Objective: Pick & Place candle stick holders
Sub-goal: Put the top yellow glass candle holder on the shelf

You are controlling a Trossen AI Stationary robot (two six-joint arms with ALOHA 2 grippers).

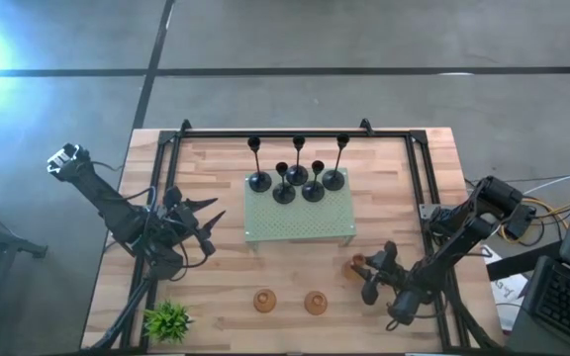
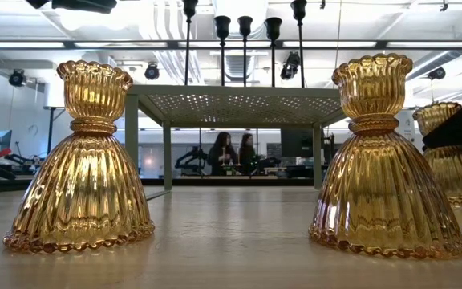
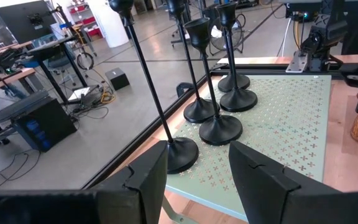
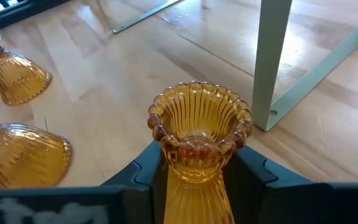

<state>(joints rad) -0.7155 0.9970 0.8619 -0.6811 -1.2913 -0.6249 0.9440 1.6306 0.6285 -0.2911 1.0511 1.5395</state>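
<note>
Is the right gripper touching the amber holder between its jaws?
Touching: the right wrist view shows the right gripper with both jaws pressed against the amber holder neck.

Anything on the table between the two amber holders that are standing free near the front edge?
No. Between the left amber holder and the middle amber holder there is only bare wooden table, as the high and low views show.

Five black candle stick holders (image 1: 298, 178) upright on green perforated stand, three ribbed amber holders (image 1: 315, 302) upright on tabletop.
</note>
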